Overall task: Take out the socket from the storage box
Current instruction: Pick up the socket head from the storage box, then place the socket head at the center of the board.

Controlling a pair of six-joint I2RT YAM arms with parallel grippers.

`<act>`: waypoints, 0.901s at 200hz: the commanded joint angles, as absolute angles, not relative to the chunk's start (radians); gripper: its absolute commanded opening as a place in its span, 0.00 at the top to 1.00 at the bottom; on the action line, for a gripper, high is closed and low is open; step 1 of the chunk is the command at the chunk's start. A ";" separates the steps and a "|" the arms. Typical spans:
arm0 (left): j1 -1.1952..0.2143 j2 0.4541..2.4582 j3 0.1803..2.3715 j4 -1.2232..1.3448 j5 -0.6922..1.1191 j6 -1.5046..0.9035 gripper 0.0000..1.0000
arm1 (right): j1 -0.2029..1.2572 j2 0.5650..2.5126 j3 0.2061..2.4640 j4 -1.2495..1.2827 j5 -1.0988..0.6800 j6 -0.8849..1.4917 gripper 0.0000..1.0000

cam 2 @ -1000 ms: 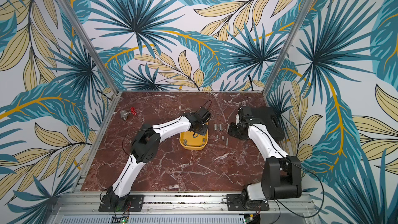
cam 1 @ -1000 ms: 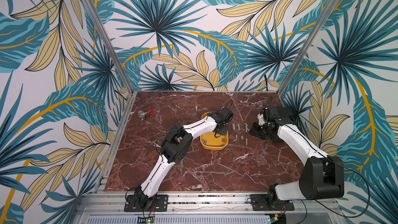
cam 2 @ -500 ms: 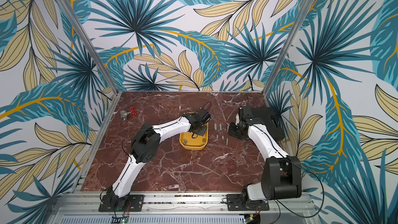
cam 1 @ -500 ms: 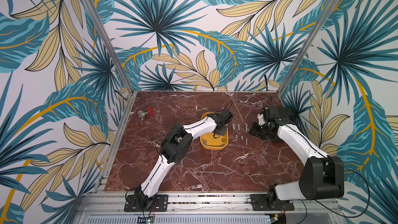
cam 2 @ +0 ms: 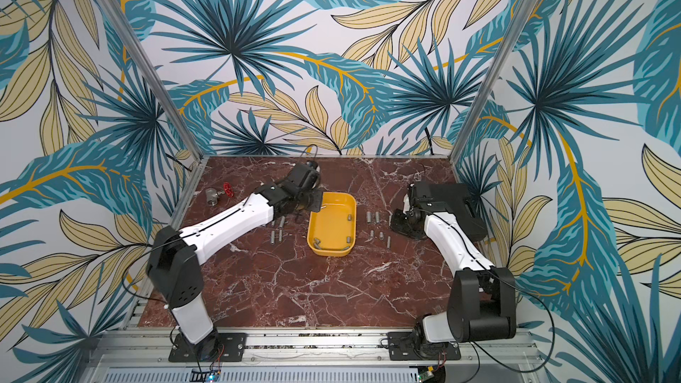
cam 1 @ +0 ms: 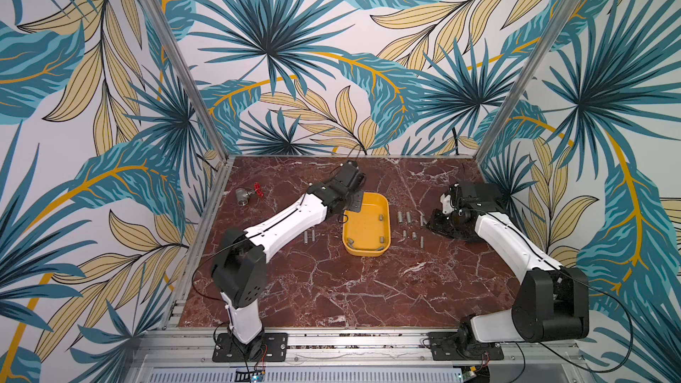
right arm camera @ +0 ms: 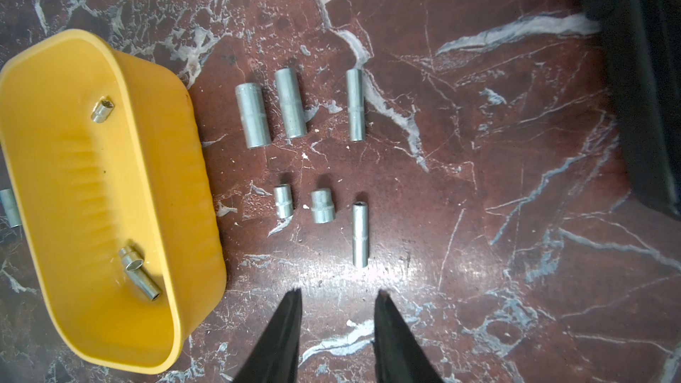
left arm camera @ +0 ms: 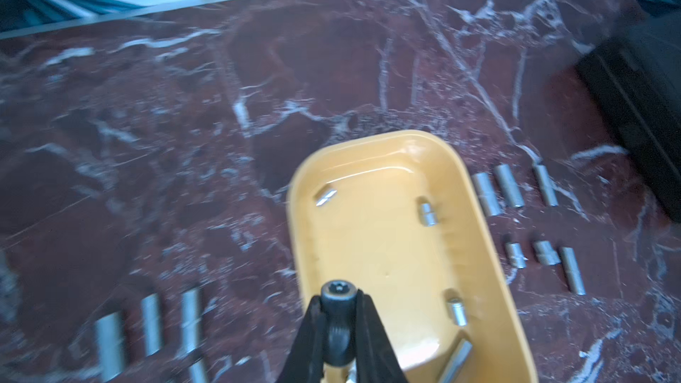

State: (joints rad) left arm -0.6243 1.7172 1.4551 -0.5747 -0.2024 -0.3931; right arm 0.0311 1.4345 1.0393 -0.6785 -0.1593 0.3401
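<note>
Plainly pinched in the left wrist view, a small dark socket [left arm camera: 338, 326], knurled and with a star-shaped recess in its end, sits between the closed fingers of the left gripper [left arm camera: 339, 296] over one end of the yellow storage box [left arm camera: 294, 215]. Blur hides whether it clears the rim. In both top views that gripper is hidden under its own wrist at the box's far left corner [cam 1: 365, 253] [cam 2: 331, 253]. Six silver sockets [left arm camera: 427, 213] lie inside the box. Loose sockets [right arm camera: 254, 116] lie in rows on the marble surface [cam 1: 331, 289] on both sides of it. The right gripper [right arm camera: 338, 292] hovers partly open and holds nothing, near the slimmest loose one. The black case [right arm camera: 645, 68] is cut off at the frame edge and merges with the right arm from above.
</note>
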 commanded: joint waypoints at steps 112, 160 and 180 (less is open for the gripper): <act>-0.333 1.575 0.892 -0.491 -0.121 -0.464 0.88 | 0.026 1.428 1.016 -0.675 -0.162 0.338 0.65; -0.314 1.671 0.938 -0.479 -0.104 -0.445 0.87 | 0.026 1.425 1.014 -0.677 -0.156 0.336 0.65; -0.308 1.688 0.949 -0.473 -0.103 -0.443 0.87 | 0.026 1.425 1.021 -0.685 -0.149 0.332 0.65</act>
State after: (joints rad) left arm -0.3225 1.6646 0.9199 -0.4976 -0.1135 -0.4538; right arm 0.0311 1.4345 1.0294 -0.6701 -0.1665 0.3401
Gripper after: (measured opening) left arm 0.167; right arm 0.347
